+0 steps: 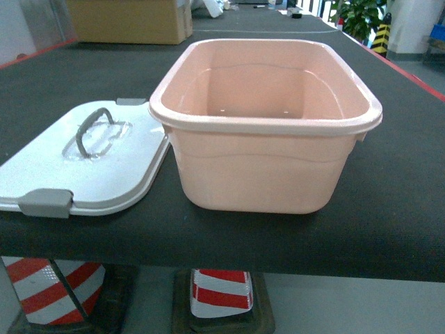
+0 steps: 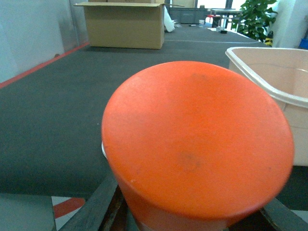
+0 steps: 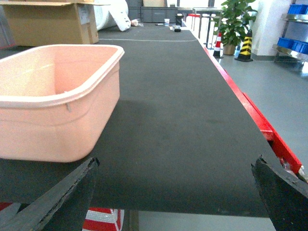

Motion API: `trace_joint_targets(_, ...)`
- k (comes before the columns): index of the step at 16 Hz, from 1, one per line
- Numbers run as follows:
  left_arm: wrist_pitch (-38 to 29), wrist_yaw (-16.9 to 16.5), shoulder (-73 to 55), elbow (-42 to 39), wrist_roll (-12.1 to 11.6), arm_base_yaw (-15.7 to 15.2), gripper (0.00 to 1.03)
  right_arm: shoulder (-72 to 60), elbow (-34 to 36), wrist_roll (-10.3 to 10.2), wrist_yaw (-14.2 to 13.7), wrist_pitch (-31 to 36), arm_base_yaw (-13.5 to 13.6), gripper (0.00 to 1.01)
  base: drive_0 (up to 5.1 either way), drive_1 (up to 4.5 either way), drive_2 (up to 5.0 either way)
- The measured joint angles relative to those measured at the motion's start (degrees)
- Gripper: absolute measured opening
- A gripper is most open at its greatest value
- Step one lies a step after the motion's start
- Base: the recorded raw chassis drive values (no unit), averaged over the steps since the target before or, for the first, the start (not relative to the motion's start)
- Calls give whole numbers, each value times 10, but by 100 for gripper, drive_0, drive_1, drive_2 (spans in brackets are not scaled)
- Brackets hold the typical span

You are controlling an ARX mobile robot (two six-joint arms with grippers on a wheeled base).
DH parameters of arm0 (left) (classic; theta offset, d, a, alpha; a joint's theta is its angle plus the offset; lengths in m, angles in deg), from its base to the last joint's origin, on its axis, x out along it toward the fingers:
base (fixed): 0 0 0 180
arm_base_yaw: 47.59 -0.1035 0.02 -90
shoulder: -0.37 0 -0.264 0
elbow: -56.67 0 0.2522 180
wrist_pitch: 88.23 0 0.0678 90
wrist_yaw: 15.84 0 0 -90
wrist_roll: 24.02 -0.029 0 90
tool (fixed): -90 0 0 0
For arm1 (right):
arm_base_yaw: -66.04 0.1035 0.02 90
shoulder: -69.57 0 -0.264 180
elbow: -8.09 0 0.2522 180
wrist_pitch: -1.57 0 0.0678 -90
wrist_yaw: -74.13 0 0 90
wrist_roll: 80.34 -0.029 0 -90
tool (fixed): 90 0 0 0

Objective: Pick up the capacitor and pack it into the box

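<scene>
Nearest: right gripper (image 3: 175,192) spread wide, nothing between its fingers (image 3: 53,197), low at the near table (image 1: 403,209) edge, likely parked while the left holds the capacitor. Left gripper only dark finger (image 2: 96,207) edges at the bottom of its wrist view; the orange capacitor fills the middle, held between the half-open fingers. Neither arm shows in head view. Next: box (image 1: 257,167) on the table near the front edge, open, inside bare. Lid (image 1: 83,163) lies flat just left, edge touching or nearly touching the box, off so packing can go in. Capacitor visible only in left wrist view. Far: cardboard box (image 1: 132,21) at the back.
</scene>
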Motion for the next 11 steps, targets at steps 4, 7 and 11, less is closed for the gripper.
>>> trace_joint_targets(4,-2,-1,0,0,0,0,44,0,0,0,-1,2,0,98,0,0,0)
trace_joint_targets(7,1,-1,0,0,0,0,44,0,0,0,0,0,0,98,0,0,0)
trace_joint_targets(11,0,0,0,0,0,0,44,0,0,0,0,0,0,98,0,0,0)
